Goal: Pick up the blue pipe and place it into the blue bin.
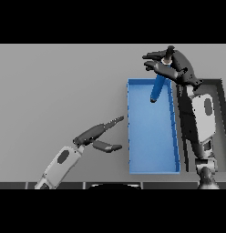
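While your right hand [175, 67] grips the blue pipe [158, 87] tilted over the blue bin [131, 132] at its twelve o'clock end; your left hand [97, 136] rests open at the bin's nine o'clock.

No text, label, brand, number or sign can be read anywhere in the head view.
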